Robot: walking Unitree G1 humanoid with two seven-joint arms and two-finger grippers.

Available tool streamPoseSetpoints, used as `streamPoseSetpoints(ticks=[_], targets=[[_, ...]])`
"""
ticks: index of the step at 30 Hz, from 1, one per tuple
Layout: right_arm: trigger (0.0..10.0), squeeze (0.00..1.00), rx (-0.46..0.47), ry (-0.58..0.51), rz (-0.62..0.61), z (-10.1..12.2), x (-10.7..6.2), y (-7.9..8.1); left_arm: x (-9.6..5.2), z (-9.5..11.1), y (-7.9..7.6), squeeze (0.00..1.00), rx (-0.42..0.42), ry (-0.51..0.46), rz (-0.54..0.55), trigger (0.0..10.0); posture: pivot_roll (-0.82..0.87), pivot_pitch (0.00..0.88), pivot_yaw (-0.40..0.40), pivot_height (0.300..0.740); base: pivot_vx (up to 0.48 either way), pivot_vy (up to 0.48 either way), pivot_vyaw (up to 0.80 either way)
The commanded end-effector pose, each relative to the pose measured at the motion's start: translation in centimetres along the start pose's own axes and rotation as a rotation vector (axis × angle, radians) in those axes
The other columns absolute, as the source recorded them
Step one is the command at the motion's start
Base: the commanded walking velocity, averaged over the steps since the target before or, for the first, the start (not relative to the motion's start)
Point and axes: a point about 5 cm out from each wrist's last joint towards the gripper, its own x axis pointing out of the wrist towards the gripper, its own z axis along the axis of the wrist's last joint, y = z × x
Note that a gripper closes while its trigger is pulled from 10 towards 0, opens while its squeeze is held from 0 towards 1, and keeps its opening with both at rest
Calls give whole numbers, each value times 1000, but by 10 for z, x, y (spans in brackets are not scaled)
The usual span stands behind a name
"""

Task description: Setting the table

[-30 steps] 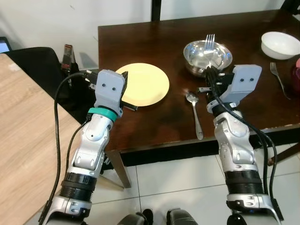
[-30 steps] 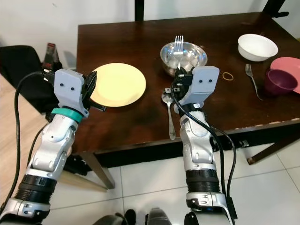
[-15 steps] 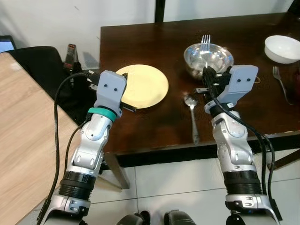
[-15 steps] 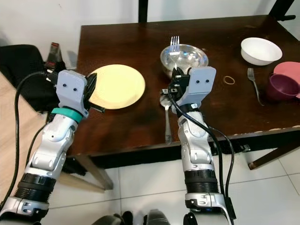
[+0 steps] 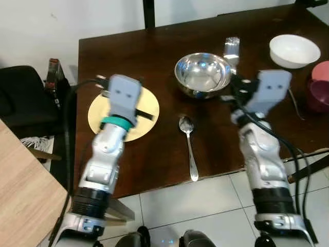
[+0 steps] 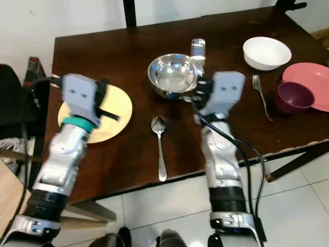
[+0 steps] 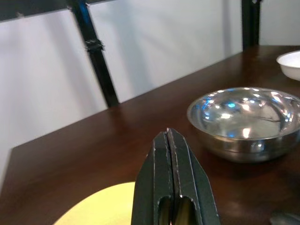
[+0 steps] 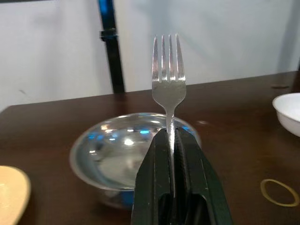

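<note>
- Dark brown wooden table (image 6: 133, 56)
- Pale yellow round plate (image 6: 114, 117)
- Shiny silver steel bowl (image 6: 172, 75)
- Silver metal fork (image 8: 168, 79) in the black right hand (image 8: 174, 154)
- Glossy white bowl (image 6: 266, 52)
- Pink plate (image 6: 308, 82), maroon cup (image 6: 290, 96)

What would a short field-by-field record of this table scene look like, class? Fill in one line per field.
Surface: dark table
Left gripper: shut, empty, above yellow plate
Right gripper: shut on fork, tines up, beside steel bowl
Spoon: lying between plate and right arm
Far right: white bowl, second fork, purple cup, pink plate
</note>
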Motion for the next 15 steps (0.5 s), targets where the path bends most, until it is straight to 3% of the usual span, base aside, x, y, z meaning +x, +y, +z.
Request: streamPoseSetpoints(ticks=[1, 10, 14, 15], targets=[[10000, 0, 14, 0, 27, -1, 0, 8, -5, -6, 6, 0, -5, 27, 15, 10000, -101, 68, 83, 740, 0, 0, 0], [10000, 0, 11, 5, 35, -2, -1, 9, -5, -7, 5, 0, -6, 29, 11, 10000, -101, 70, 80, 740, 0, 0, 0], [10000, 0, -16, 23, 61, -4, -2, 11, -5, -7, 4, 0, -8, 32, 1, 10000, -100, 73, 79, 740, 0, 0, 0], [10000, 0, -58, 47, 67, -7, -2, 10, -7, -7, 2, 0, -12, 37, -37, 10000, -100, 75, 78, 740, 0, 0, 0]])
